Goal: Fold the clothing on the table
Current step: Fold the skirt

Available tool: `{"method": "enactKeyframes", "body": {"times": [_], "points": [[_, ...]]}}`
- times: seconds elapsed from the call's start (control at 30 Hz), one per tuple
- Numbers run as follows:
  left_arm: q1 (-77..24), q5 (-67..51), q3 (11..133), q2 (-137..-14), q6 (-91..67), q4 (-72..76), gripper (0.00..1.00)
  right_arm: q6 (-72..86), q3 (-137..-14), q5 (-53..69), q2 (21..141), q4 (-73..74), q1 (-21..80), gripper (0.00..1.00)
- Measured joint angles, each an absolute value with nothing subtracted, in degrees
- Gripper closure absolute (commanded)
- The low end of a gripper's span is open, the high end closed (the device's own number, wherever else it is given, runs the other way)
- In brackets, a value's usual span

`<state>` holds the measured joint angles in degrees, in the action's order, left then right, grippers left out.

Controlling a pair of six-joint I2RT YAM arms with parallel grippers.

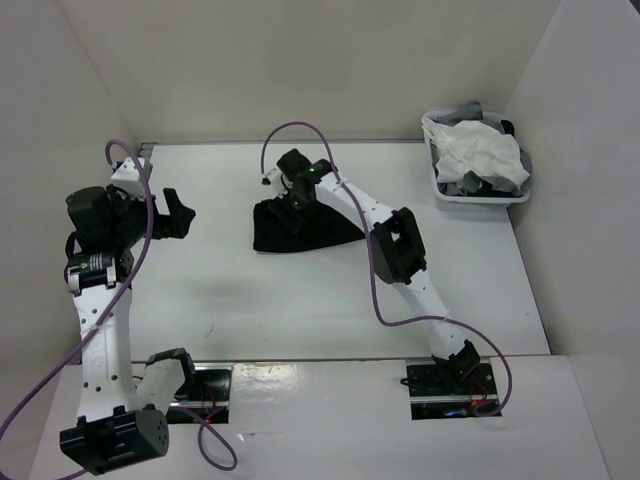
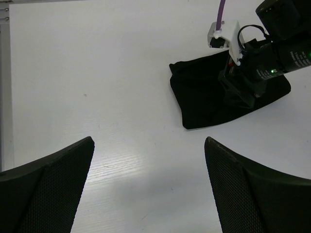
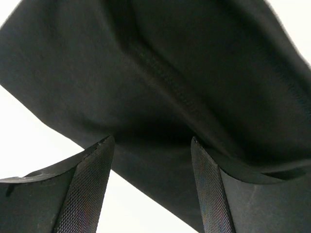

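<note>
The black clothing (image 1: 290,232) lies as a compact folded wedge in the middle of the white table (image 1: 220,300). It also shows in the left wrist view (image 2: 201,97) and fills the right wrist view (image 3: 170,73), where a seam runs across it. My right gripper (image 1: 298,205) hovers low over the clothing. It is open (image 3: 151,141), with flat fabric below the gap and nothing pinched between the fingers. My left gripper (image 1: 180,212) is open (image 2: 149,141) over bare table, well to the left of the clothing.
A small white basket (image 1: 478,196) at the back right holds a white garment (image 1: 485,150) and grey cloth. White walls enclose the table on the left, back and right. The right arm (image 1: 400,245) stretches diagonally across the table's centre-right.
</note>
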<state>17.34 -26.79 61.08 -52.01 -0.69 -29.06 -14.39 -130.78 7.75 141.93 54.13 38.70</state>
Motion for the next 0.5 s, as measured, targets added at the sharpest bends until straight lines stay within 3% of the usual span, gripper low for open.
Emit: {"method": "enactKeyframes", "body": {"times": [0.17, 0.3, 0.5], "points": [[17.34, -26.76, 61.08, -51.88, -0.69, -29.08, 0.00, -13.06, -143.70, 10.17, 147.17, 58.74, 36.84, 0.31], [17.34, -26.76, 61.08, -51.88, -0.69, -29.06, 0.00, -12.32, -161.77, 11.51, 155.76, 63.96, 34.22, 0.31], [17.34, -26.76, 61.08, -51.88, -0.69, -29.08, 0.00, -11.35, -165.10, 11.35, 159.37, 68.12, 32.27, 0.32]]}}
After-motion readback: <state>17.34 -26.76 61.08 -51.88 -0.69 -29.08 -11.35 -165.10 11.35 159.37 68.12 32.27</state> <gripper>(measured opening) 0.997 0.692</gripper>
